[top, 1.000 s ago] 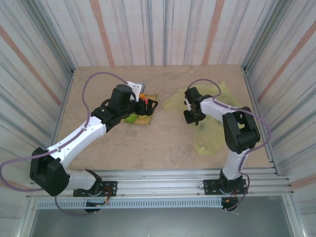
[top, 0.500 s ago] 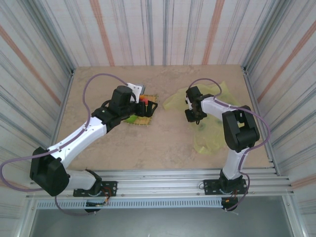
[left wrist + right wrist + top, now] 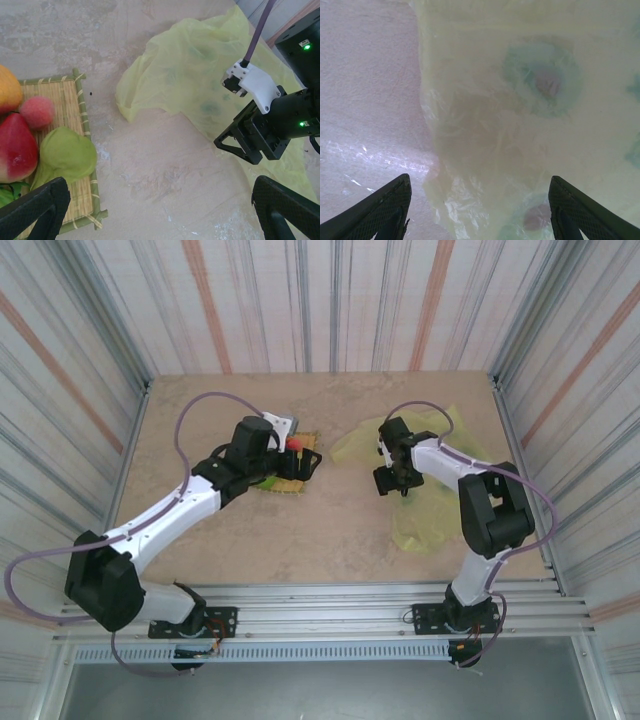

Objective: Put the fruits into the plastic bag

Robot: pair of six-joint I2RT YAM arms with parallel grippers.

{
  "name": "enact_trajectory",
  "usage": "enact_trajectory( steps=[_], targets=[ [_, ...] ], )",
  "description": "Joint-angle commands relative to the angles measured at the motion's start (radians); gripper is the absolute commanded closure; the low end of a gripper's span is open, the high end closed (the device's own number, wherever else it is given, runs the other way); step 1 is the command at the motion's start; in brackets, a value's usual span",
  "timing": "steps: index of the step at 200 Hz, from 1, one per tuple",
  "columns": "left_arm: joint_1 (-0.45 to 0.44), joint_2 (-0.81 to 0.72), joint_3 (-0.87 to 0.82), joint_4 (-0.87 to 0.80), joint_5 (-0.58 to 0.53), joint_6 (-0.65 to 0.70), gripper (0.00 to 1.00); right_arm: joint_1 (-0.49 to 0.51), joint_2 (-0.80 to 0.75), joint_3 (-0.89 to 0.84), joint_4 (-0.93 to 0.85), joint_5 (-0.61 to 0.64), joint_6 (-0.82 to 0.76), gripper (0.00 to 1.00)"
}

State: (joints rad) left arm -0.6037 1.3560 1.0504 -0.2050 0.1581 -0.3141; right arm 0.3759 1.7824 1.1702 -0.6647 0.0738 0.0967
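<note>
I read the plastic bag (image 3: 200,85) as thin, crinkly, translucent film. The mat (image 3: 55,95) is matt woven straw, the table (image 3: 165,180) dull and mottled. The red fruit (image 3: 15,150) looks smooth and glossy, the pink fruit (image 3: 37,111) finely rough.

Cut off by the left wrist view's left edge: orange fruit (image 3: 7,89) and red fruit (image 3: 15,147) on the mat (image 3: 55,95). Too clipped to name: dark green scrap (image 3: 7,192) below them. From above, largely hidden beneath the left arm (image 3: 250,445): the fruits (image 3: 296,445). Blurred at close range, overrunning the right wrist view's edges: plastic bag (image 3: 530,100).
</note>
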Motion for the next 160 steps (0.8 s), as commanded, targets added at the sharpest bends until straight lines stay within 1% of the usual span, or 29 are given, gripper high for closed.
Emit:
enact_trajectory(
  steps=[1,25,43,57,96,122,160],
  targets=[
    [-0.009,0.002,0.006,0.009,0.017,-0.002,0.01,-0.009,0.036,0.001,-0.038,-0.016,0.007,0.28],
    [-0.010,-0.001,0.001,0.006,0.015,-0.001,0.01,-0.021,0.060,0.006,-0.020,-0.031,0.001,0.35],
    [-0.010,-0.010,-0.007,0.006,0.008,-0.002,0.01,-0.031,0.075,0.012,-0.011,-0.050,0.000,0.45],
    [-0.010,-0.012,-0.012,0.007,0.006,-0.002,0.01,-0.036,0.081,0.016,-0.003,-0.062,-0.003,0.50],
    [-0.011,0.003,-0.005,0.009,0.009,-0.001,0.01,-0.055,0.098,0.025,0.008,-0.102,-0.006,0.62],
    [-0.011,0.019,0.005,0.011,0.017,-0.002,0.01,-0.067,0.094,0.025,0.008,-0.132,-0.007,0.66],
    [-0.010,0.040,0.016,0.012,0.030,-0.003,0.01,-0.108,0.072,0.024,0.011,-0.230,0.001,0.73]
  ],
)
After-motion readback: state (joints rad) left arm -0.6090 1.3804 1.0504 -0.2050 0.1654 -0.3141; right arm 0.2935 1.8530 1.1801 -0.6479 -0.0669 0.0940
